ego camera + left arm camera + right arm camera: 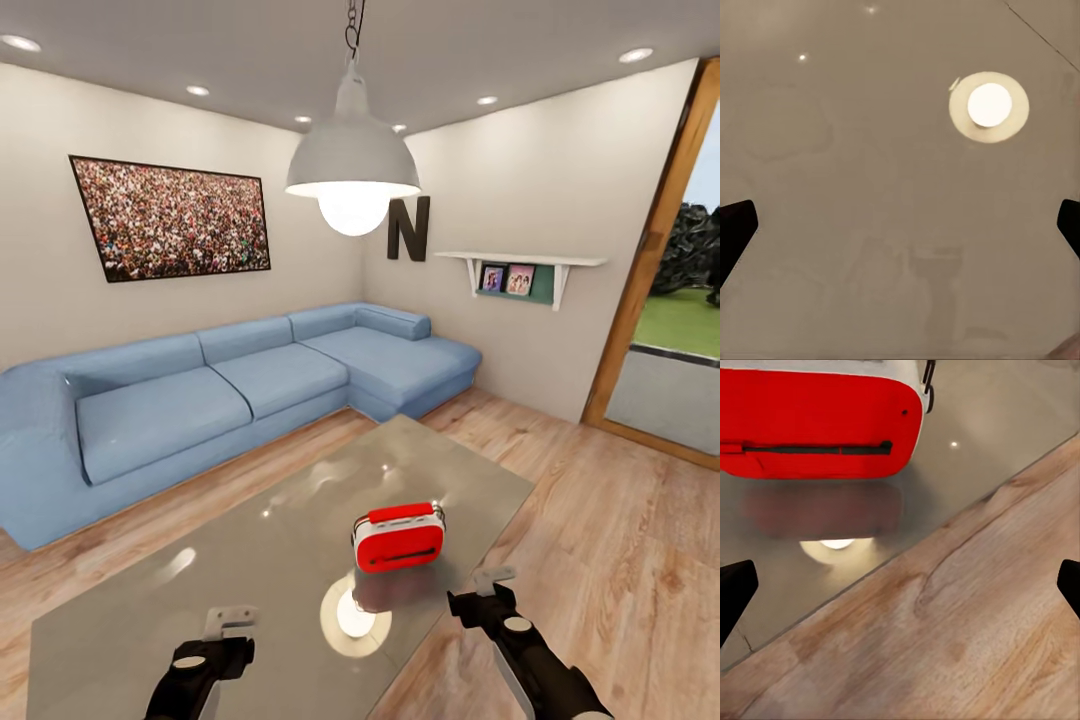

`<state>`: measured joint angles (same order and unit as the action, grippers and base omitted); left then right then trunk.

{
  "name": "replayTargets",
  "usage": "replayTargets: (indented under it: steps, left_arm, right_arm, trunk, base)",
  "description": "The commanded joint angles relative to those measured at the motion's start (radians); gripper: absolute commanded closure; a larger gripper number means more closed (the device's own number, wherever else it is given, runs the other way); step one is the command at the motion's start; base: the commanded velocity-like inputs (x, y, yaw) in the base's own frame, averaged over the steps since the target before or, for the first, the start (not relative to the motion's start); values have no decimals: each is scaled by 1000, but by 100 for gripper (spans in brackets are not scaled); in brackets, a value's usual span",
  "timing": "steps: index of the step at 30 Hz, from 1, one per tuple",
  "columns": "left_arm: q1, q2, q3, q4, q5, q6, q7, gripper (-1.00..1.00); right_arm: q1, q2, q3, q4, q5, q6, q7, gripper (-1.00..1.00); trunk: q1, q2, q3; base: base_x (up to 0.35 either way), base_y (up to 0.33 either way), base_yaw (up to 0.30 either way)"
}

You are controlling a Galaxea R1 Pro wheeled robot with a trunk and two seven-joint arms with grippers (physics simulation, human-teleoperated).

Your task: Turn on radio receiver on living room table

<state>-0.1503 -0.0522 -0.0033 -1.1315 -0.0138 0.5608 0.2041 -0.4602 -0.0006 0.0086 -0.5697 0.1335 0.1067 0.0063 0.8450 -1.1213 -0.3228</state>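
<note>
We see the radio (399,536) on the surface (250,560) just beyond our right jaws, spread over its edge; left jaws spread above bare surface.

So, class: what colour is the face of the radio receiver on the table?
Bright red, with a dark slot and a white edge trim; the radio receiver shows best in the right wrist view.

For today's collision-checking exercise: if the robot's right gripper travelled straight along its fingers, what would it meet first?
Probably the light wood plank floor beside the glossy grey table's edge; the right gripper points down there, short of the red rounded radio receiver. Depth is uncertain.
</note>
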Motion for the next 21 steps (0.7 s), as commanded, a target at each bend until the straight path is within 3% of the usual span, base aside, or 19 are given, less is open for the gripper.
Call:
replayTargets:
  steps: [1,9,21]
  left_arm:
    - [0,-1,0,15,1,-2,0,-100]
    - [0,-2,0,41,0,-51,0,-100]
    - [0,2,0,44,0,-56,0,-100]
  right_arm:
    - [0,6,0,0,0,0,-3,-100]
    - [0,15,0,9,0,-10,-8,-100]
    - [0,15,2,12,-2,-13,-6,-100]
  trunk:
    - [-4,7,3]
    - [-35,63,28]
    - [-81,147,66]
  base:
    - [0,0,0]
    - [0,0,0]
    - [0,0,0]
